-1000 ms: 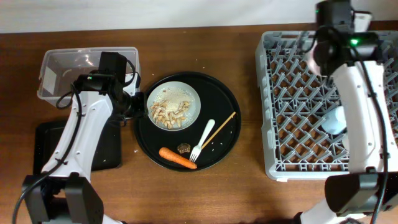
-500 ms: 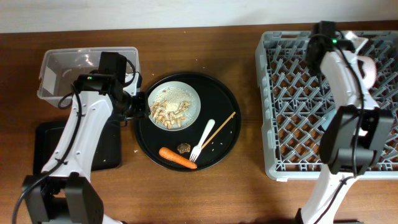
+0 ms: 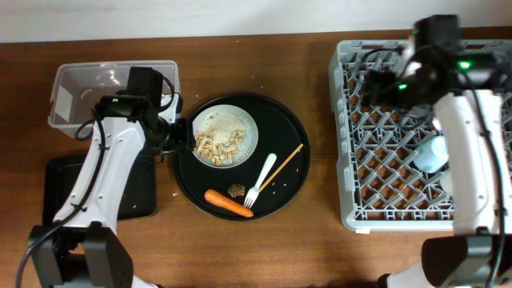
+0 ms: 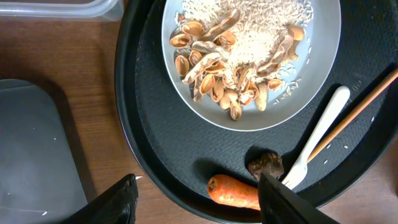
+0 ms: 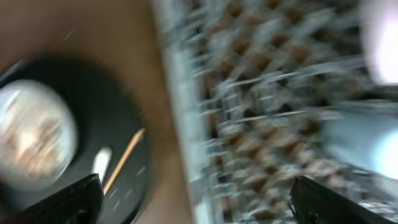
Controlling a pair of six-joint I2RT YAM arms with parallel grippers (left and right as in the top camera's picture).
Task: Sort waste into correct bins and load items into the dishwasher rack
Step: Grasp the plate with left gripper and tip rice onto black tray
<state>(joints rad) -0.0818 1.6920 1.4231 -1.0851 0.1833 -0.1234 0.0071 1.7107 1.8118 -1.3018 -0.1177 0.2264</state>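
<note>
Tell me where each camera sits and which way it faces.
Overhead: above the table, looking straight down at round tray and rack; left arm and right arm show.
Left wrist: over the tray's left side, looking down at plate and carrot; own fingers show.
Right wrist: blurred, looking down over the rack's left edge; own fingers show.
All share the tray.

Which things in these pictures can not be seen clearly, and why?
1. Right wrist: motion blur; what stands in the rack cannot be told.
2. Overhead: the left arm covers much of the black bin.
3. Overhead: the right arm covers part of a pale cup; the rack's right edge is cut off.
4. Left wrist: a finger of the left gripper hides the carrot's end.
</note>
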